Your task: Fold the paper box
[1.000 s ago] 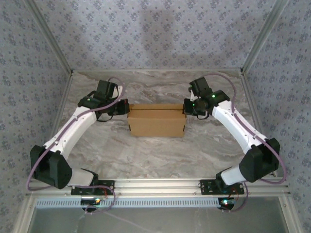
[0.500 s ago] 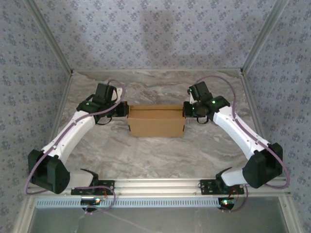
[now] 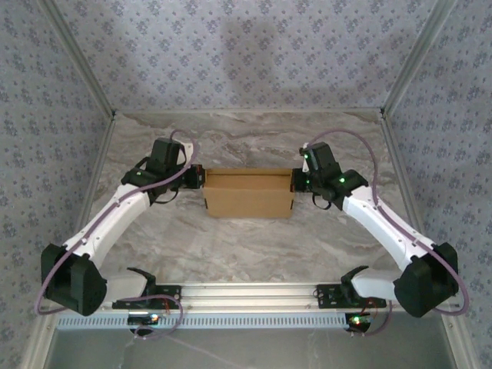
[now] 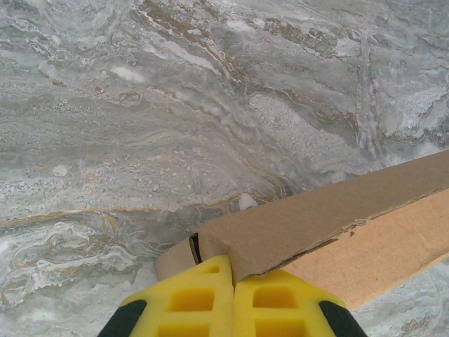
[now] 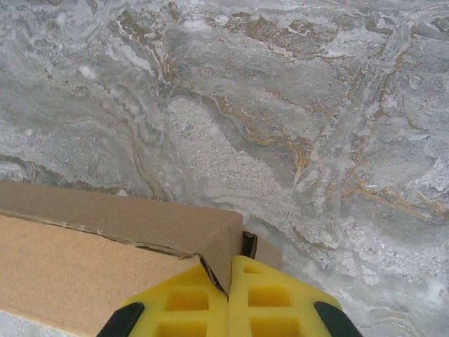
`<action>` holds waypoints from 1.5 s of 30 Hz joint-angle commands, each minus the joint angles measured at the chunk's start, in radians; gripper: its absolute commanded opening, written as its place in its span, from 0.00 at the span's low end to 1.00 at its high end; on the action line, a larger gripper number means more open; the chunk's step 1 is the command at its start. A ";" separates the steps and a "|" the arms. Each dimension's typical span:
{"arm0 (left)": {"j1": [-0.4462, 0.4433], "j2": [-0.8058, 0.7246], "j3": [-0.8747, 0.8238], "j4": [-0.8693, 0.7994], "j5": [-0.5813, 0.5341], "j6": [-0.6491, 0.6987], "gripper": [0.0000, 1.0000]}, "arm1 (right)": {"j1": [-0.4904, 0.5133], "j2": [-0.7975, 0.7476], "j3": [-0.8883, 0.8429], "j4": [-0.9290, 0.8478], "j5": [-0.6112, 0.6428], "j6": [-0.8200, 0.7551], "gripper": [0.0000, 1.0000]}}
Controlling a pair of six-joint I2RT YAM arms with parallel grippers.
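Observation:
The tan paper box (image 3: 248,194) stands folded up on the marble table (image 3: 231,246), mid-table between the two arms. My left gripper (image 3: 197,178) is at the box's left end. In the left wrist view its yellow fingers (image 4: 193,298) are shut, with a thin edge of the box's end wall (image 4: 316,225) pinched between them (image 4: 233,263). My right gripper (image 3: 297,181) is at the box's right end. Its fingers (image 5: 273,298) are likewise shut (image 5: 229,270) on the corner edge of the cardboard (image 5: 105,217). A small tab sticks out past each corner.
An aluminium rail (image 3: 254,290) with both arm bases runs along the near edge. Patterned walls and metal frame posts (image 3: 92,84) close in the table on three sides. Bare marble lies in front of and behind the box.
Both arms' elbows have swung outward and down toward the near corners. The grippers have stayed at the box's two ends, and the box has barely moved.

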 commanded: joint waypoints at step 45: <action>-0.167 -0.178 -0.192 0.058 -0.336 0.037 0.00 | 0.007 -0.263 -0.183 0.146 -0.090 0.004 0.51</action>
